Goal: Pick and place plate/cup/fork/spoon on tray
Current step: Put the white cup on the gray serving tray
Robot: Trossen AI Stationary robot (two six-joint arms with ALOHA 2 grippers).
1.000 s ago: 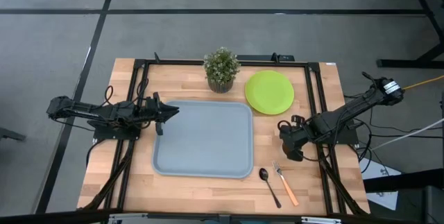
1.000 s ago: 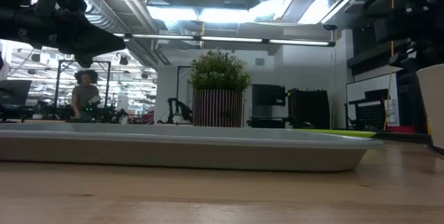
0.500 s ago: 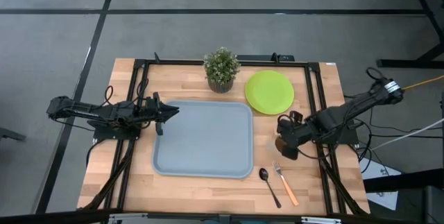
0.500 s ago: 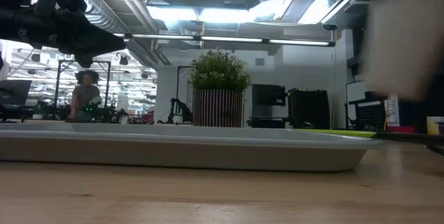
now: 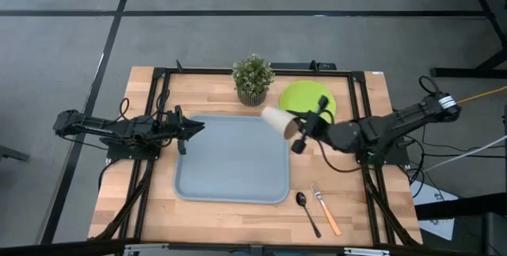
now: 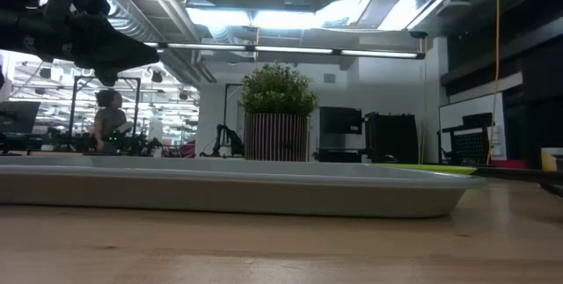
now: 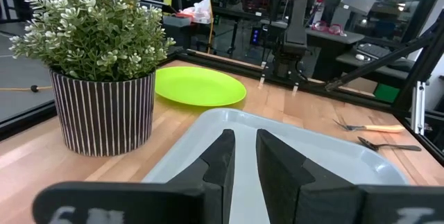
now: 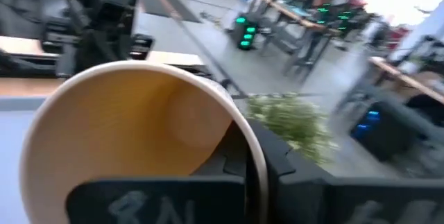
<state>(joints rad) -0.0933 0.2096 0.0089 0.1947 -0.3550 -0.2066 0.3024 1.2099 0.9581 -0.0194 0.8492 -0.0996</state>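
Your right gripper [image 5: 296, 131] clamped on the small beige round cup [image 5: 276, 120], held tipped above the big grey-blue plastic tray's [image 5: 231, 183] far right corner, lime-green round plate [image 5: 304, 100] just behind it, left gripper [image 5: 190, 127] closed at the tray's far edge.

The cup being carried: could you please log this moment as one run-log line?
right gripper: shut on cup, lifted, tipped sideways over tray far right corner | left gripper: shut, idle at tray's left edge | plate, fork, spoon: on table
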